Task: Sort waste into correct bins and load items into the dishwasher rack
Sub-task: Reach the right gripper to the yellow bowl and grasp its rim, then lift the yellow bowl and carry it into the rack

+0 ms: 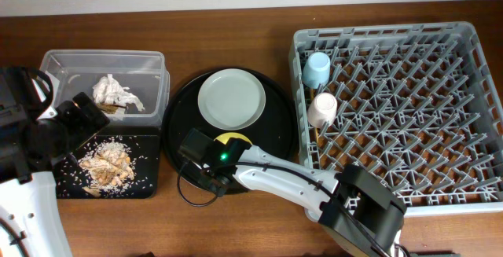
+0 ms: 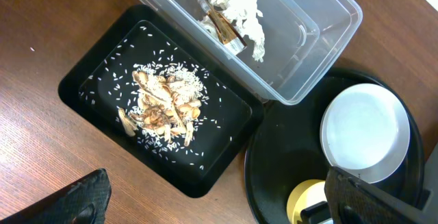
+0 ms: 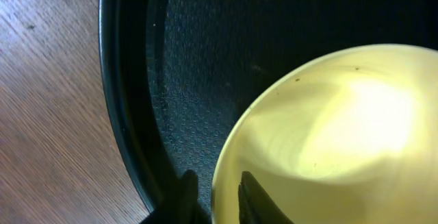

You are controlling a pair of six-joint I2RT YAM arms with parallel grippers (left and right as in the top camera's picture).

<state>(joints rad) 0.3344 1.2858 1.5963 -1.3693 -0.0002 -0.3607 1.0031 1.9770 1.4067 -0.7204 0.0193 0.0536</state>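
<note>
- The right hand [image 3: 213, 200] reaches across the desk [image 1: 118, 225] to the yellow bowl [image 3: 335, 135], which sits on the round black tray [image 3: 130, 114] just beside the pale plate [image 1: 231, 99].
- Its fingers stand narrowly apart and straddle the bowl's rim, one outside and one inside. Whether they actually pinch the rim, I cannot tell.
- The left hand [image 2: 219, 207] is spread wide and holds nothing, hovering near the shallow black tray [image 2: 89, 80].
- The waste looks sorted: the tissue [image 1: 116, 92] and brush [image 2: 222, 25] lie in the clear tub [image 1: 149, 60], and the food scraps [image 2: 161, 104] lie in the black tray.
- The dishwasher rack [image 1: 385, 31] holds the light blue cup [image 1: 317, 69] and the pink cup [image 1: 322, 109] near its left wall.
- Main risk: a grip on a thin, glossy rim (only the edge is between the fingers) could let the bowl pivot or slide out once it is lifted.
- A shallow bite would drop the bowl back onto the tray, perhaps against the plate.
- If the lift is too low, the bowl may catch the tray's raised lip or the rack's wall.
- The two cups stand close to the likely entry side, so a swinging bowl could knock them off their pegs.
</note>
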